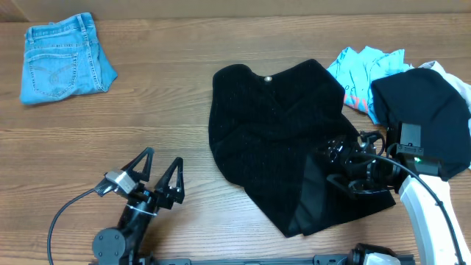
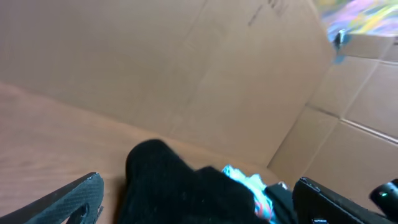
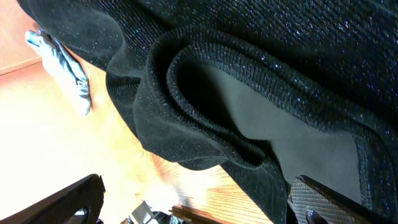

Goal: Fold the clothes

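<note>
A black knit garment [image 1: 272, 140] lies spread and rumpled in the middle of the table, its right edge folded over to show a smooth lining. My right gripper [image 1: 337, 165] sits low at that right edge. In the right wrist view its fingers [image 3: 199, 208] are open, with the folded hem [image 3: 205, 134] just ahead and its edge by the right finger. My left gripper [image 1: 158, 168] is open and empty at the front left, apart from the cloth. In the left wrist view the fingers [image 2: 199, 211] frame the black garment [image 2: 168, 186] from a distance.
Folded blue jeans [image 1: 62, 59] lie at the far left. A turquoise shirt [image 1: 360, 73] and a second black garment [image 1: 423, 118] are heaped at the far right, over something white [image 1: 445, 71]. A cardboard wall [image 2: 186, 74] stands behind the table.
</note>
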